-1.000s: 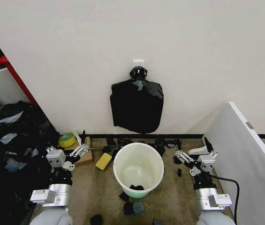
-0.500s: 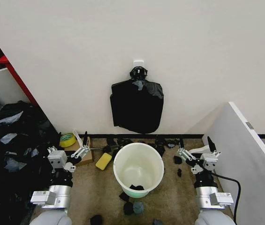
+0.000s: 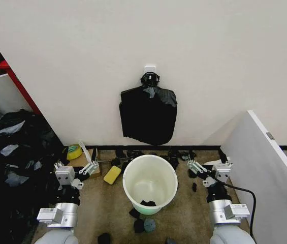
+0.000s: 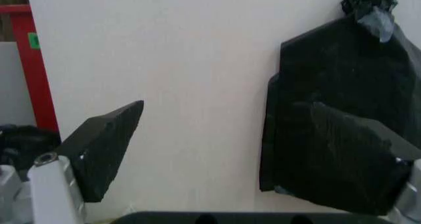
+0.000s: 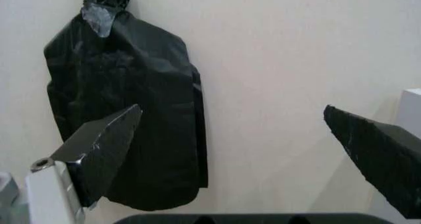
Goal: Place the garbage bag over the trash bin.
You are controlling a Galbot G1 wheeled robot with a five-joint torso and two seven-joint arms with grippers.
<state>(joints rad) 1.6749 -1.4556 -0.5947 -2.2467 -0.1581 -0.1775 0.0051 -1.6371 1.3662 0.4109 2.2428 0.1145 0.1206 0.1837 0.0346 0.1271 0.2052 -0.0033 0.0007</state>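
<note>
So we're facing a plain white wall (image 3: 224, 61) on a brownish floor (image 3: 102, 208) littered with small black plastic scraps (image 3: 144, 224), and a flat bundle of black bags (image 3: 149, 115) hangs on the wall. Our left gripper (image 3: 87, 158) and right gripper (image 3: 205, 161) are both spread wide, holding nothing, flanking the trash bin (image 3: 150, 183). It stands upright, mouth up, near the wall's foot, with no garbage bag over it yet

The left gripper (image 4: 224, 160) holds its fingers (image 4: 105, 152) spread wide before a pale wall (image 4: 184, 86), where a black bag bundle (image 4: 348, 86) hangs, seemingly taped at its top.
</note>
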